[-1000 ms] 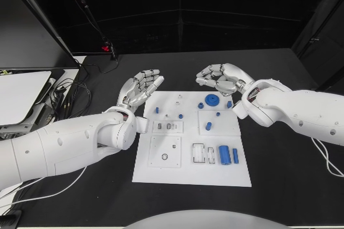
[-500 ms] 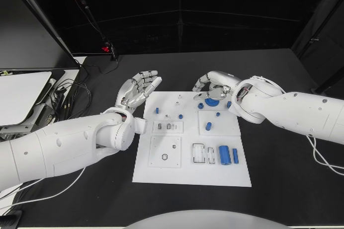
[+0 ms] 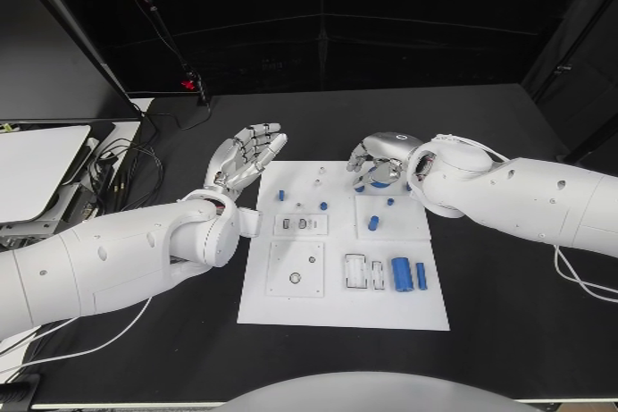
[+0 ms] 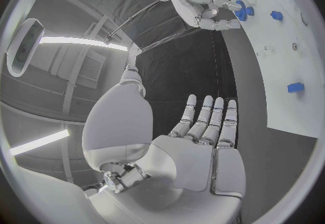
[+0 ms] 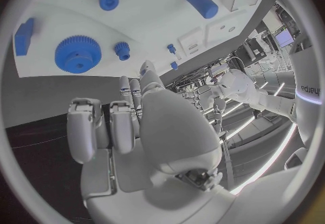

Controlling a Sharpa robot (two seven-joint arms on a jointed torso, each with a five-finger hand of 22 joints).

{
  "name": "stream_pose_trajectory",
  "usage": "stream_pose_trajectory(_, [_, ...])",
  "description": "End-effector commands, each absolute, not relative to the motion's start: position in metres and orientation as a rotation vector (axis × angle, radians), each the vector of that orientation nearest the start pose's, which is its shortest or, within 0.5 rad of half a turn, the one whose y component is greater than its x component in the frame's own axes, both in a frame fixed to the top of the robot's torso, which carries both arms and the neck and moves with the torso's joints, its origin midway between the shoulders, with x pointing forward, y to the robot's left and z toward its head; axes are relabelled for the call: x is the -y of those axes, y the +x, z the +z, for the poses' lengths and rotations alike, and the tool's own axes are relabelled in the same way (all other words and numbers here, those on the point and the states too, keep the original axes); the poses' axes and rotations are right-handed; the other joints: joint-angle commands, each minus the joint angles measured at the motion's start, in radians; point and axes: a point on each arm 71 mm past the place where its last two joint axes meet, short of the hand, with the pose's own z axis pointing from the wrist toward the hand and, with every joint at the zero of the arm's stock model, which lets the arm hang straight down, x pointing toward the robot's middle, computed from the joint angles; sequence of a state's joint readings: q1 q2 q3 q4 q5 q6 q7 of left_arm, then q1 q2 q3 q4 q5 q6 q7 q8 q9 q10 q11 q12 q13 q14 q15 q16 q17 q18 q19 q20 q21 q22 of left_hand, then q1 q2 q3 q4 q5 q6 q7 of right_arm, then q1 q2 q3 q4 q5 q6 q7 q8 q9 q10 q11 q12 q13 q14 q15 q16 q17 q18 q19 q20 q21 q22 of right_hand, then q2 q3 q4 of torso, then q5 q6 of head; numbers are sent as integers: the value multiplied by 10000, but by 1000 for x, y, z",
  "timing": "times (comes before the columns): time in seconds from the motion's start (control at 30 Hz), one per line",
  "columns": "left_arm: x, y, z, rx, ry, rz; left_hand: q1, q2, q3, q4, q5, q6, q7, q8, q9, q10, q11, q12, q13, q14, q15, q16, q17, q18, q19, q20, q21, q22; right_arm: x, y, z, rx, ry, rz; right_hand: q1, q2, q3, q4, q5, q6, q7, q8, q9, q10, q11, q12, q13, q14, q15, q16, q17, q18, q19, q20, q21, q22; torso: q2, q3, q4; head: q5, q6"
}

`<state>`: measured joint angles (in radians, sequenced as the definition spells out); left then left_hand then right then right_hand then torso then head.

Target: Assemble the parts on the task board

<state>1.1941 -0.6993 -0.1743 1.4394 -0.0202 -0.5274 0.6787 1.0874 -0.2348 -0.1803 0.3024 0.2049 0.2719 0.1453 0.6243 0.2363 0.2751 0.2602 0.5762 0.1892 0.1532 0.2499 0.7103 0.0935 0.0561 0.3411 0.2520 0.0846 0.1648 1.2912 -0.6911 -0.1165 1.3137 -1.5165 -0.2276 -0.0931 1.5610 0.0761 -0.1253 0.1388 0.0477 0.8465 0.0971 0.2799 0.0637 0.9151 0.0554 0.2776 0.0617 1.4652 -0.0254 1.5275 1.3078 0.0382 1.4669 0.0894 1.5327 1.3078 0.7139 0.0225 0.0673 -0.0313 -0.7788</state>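
Blue plastic parts were seen scattered over the white rectangular task board [image 3: 346, 300], which served as the landmark on the black table [image 3: 515, 340]. A large blue toothed gear [image 5: 75, 55] lay at the board's far edge, with a small blue gear [image 5: 122, 49] just beside it and a blue cylindrical peg [image 5: 199, 0] nearer the board's middle. Two blue upright-lying cylinders [image 3: 402, 274] were set near the board's near right corner.

The right hand [image 3: 381, 162] was held above the board's far edge, over the large gear, its fingers curled inward with nothing seen between them. The left hand [image 3: 245, 157] was raised beside the board's far left corner, off the board, palm inward, fingers straight and spread, nothing held.

The step in hand was judged to be a reach for the large gear; no part was yet gripped. The next move would likely call for the fingers to be lowered round the gear's rim without the small gear being knocked.

Beyond the board's left side, cables [image 3: 129, 166] and a pale flat panel [image 3: 38, 171] were seen; behind the table the room was dark.
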Motion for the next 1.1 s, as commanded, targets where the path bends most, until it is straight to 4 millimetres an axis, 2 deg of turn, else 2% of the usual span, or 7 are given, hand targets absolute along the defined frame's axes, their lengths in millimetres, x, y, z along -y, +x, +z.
stream_pose_trajectory(0.03, [-174,476,-187,-9279,-6648,-16466,1,110,87,6,-66,19,1524,43,-19,8,59,42,-18,-13,69,39,-18,149,-23,59,34,18,184,530,-187,-17550,-3652,4031,147,14,86,-17,-2,95,-16,-74,15,84,-5,-79,-7,690,-30,20,193,-199,633,-86,70,1820,-14,6,17,-52,-12])
stream_pose_trajectory(0.1, [-174,476,-187,-9285,-6651,-16463,1,110,87,6,-66,19,1524,43,-19,8,59,42,-18,-13,69,39,-18,149,-23,59,34,18,184,530,-188,-17640,-3683,3895,187,3,103,18,-3,145,-6,-160,11,141,7,-150,-5,689,-7,16,179,-198,629,-74,66,1815,-14,5,20,-35,-24])
stream_pose_trajectory(0.13, [-174,476,-188,-9292,-6656,-16458,1,110,87,6,-66,19,1524,43,-19,8,59,42,-18,-13,69,39,-18,149,-23,59,34,18,183,531,-189,-17681,-3702,3804,192,-3,106,35,-3,161,0,-191,10,166,14,-173,-4,689,5,15,171,-197,625,-67,63,1809,-23,-9,-6,11,-39])
stream_pose_trajectory(0.23, [-174,476,-188,-9320,-6675,-16441,14,146,117,5,-70,15,1524,54,-31,4,58,54,-29,-16,66,45,-25,154,-29,61,38,21,183,532,-190,-17769,-3695,3623,206,-10,115,77,-3,202,10,-263,10,220,22,-230,-4,686,32,10,147,-195,619,-48,58,1798,-20,-3,-7,47,-38])
stream_pose_trajectory(1.1, [-177,478,-189,-9369,-6705,-16335,64,261,217,2,-60,-5,1525,89,-75,-17,59,93,-67,-27,62,66,-50,169,-48,73,52,32,175,535,-198,-18250,-3819,3287,323,16,216,369,-4,464,16,-651,18,721,32,-519,-1,681,113,0,88,-190,607,42,46,1787,-70,-18,-9,88,-179])
